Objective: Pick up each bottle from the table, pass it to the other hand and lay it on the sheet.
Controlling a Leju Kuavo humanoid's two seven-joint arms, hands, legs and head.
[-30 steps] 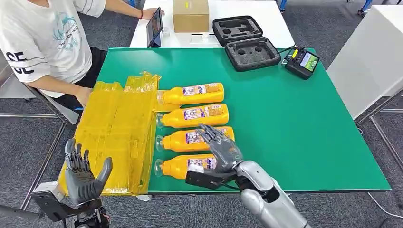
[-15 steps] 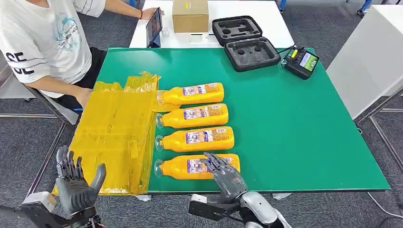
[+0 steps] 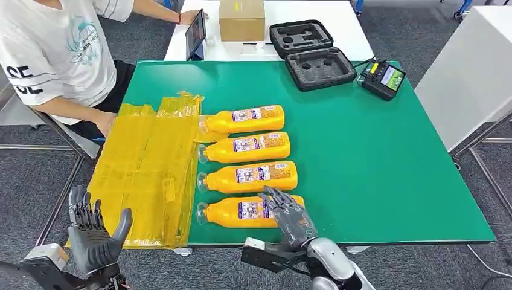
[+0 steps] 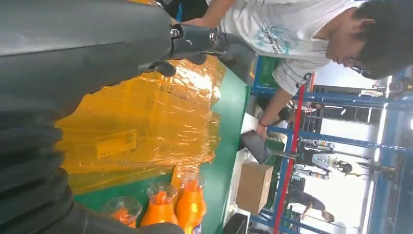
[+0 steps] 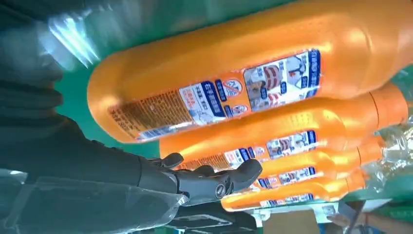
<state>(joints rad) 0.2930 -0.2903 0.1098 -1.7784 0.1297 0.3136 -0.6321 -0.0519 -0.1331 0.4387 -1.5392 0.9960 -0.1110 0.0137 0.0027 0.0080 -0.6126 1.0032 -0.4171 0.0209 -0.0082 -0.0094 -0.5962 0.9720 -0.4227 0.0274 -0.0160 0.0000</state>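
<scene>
Four orange bottles with clear caps and blue-white labels lie side by side on the green bench (image 3: 374,157) beside the yellow sheet (image 3: 145,169), the nearest bottle (image 3: 241,212) under the right hand (image 3: 292,217) with fingers spread, holding nothing, while the left hand (image 3: 93,232) hangs open off the bench.

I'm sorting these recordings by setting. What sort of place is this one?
Probably a robotics lab or test workshop. A green table stands on grey carpet, an open foam-lined equipment case and a handheld controller lie at its far end, and a person sits beside it with a tablet.
</scene>
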